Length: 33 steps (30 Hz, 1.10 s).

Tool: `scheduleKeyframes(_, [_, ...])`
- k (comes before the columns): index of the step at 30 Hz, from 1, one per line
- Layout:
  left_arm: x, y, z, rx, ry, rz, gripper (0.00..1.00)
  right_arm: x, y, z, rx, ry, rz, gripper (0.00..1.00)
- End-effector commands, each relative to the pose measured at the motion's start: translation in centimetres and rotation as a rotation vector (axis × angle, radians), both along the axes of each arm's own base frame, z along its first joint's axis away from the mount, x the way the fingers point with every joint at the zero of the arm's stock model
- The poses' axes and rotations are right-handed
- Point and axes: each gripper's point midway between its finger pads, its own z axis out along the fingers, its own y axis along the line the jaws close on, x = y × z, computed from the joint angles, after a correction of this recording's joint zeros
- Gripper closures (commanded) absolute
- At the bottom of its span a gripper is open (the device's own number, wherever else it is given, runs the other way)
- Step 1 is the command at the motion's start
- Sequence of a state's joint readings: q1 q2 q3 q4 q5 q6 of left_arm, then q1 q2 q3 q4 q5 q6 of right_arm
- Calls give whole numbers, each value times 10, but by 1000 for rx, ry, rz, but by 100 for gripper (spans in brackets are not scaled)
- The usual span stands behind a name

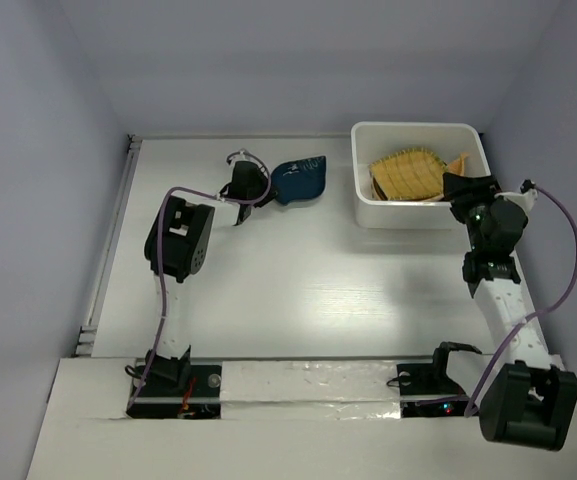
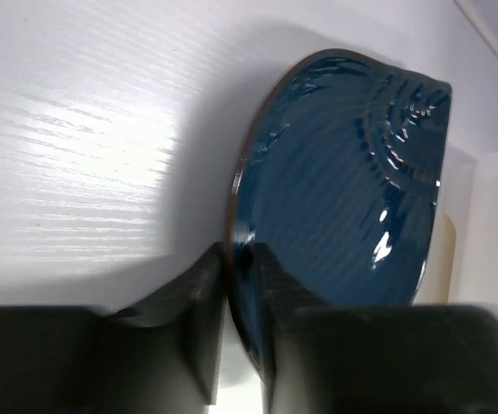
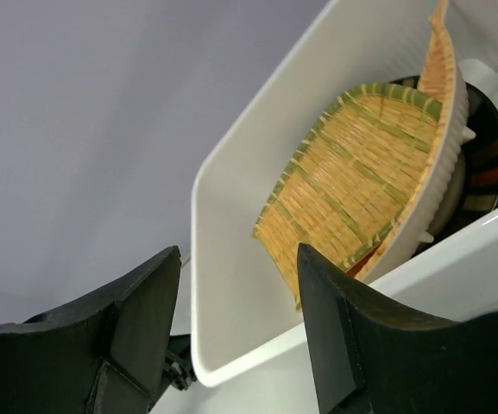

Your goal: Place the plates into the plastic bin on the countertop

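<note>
Navy leaf plate [image 2: 343, 190], glossy, ribbed (brownish rim); left jaws pinch edge

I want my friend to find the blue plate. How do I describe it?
Look at the white bin at the back right of the table. Just left of it, outside, the left gripper pinches one plate by its rim. It is dark blue with leaf ridges; the bin's plates are yellow and orange.
</note>
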State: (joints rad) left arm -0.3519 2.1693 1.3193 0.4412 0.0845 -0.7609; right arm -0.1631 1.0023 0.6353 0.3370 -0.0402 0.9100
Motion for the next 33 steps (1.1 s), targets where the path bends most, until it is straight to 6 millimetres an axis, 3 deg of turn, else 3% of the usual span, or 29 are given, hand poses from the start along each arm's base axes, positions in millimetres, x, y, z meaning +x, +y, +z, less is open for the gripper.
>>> scheduleKeyframes(1, [8, -7, 6, -47, -22, 3, 89, -18, 6, 29, -62, -102, 30, 39])
scheduleKeyframes(2, [7, -7, 3, -50, -21, 1, 100, -21, 16, 29, -66, -110, 80, 40])
scheduleKeyframes(4, [3, -6, 9, -57, -33, 2, 100, -28, 31, 31, -97, -133, 167, 49])
scheduleKeyframes(5, [-6, -7, 8, -70, -38, -17, 100, -30, 37, 28, -110, -126, 199, 62])
scheduleKeyframes(6, [-9, -7, 28, -92, -73, -24, 100, -34, 46, 23, -145, -115, 258, 82])
scheduleKeyframes(7, [-16, -5, 34, -98, -91, -24, 100, -34, 46, 20, -157, -103, 259, 95])
scheduleKeyframes(8, [-33, 1, 28, -121, -90, -8, 100, -39, 57, 16, -169, -102, 328, 100])
scheduleKeyframes(9, [-39, 4, 59, -154, -152, -3, 100, -42, 64, 16, -179, -109, 370, 100])
scheduleKeyframes(10, [-46, 12, 66, -170, -168, 13, 100, -46, 71, 15, -186, -117, 414, 100])
scheduleKeyframes(11, [-63, 19, 61, -185, -163, 29, 100, -55, 92, 15, -190, -132, 525, 100])
scheduleKeyframes(12, [-71, 20, 88, -219, -216, 26, 100, -63, 103, 17, -197, -149, 576, 100])
scheduleKeyframes(14, [-89, 20, 105, -270, -257, 0, 100, -76, 124, 20, -214, -172, 654, 100])
scheduleKeyframes(15, [-106, 25, 113, -300, -261, 2, 100, -90, 147, 21, -212, -175, 724, 100])
scheduleKeyframes(17, [-122, 28, 126, -343, -293, -5, 100, -100, 163, 26, -210, -182, 740, 100])
scheduleKeyframes(19, [-145, 35, 138, -374, -314, -5, 100, -120, 190, 23, -168, -186, 819, 91])
scheduleKeyframes(20, [-153, 38, 140, -368, -310, -1, 100, -121, 193, 20, -157, -178, 808, 82])
scheduleKeyframes(21, [-165, 41, 157, -373, -351, -8, 100, -125, 199, 10, -144, -147, 803, 57])
scheduleKeyframes(22, [-172, 43, 161, -372, -359, -10, 100, -129, 203, 10, -139, -146, 823, 41])
scheduleKeyframes(23, [-180, 43, 163, -369, -355, -15, 100, -125, 201, -5, -129, -107, 787, 30])
scheduleKeyframes(24, [-192, 48, 180, -380, -400, -20, 100, -126, 202, -11, -116, -90, 782, 22])
scheduleKeyframes(25, [-198, 51, 183, -374, -407, -23, 100, -128, 206, -14, -93, -88, 792, 12])
scheduleKeyframes(26, [-207, 52, 177, -365, -382, -28, 100, -131, 216, -27, -81, -58, 826, 10])
scheduleKeyframes(27, [-219, 52, 196, -384, -429, -50, 100, -133, 224, -25, -61, -81, 843, 10])
scheduleKeyframes(28, [-224, 54, 199, -379, -434, -56, 100, -136, 232, -26, -35, -75, 862, 9])
scheduleKeyframes(29, [-233, 52, 192, -360, -402, -76, 100, -140, 249, -37, -36, -40, 901, 9])
scheduleKeyframes(30, [-243, 56, 204, -370, -439, -83, 100, -141, 258, -32, -37, -44, 913, 7])
scheduleKeyframes(32, [-254, 59, 202, -366, -423, -89, 100, -142, 274, -33, -42, -37, 941, 7])
scheduleKeyframes(33, [-264, 59, 210, -380, -449, -107, 100, -146, 291, -31, -37, -51, 989, 6])
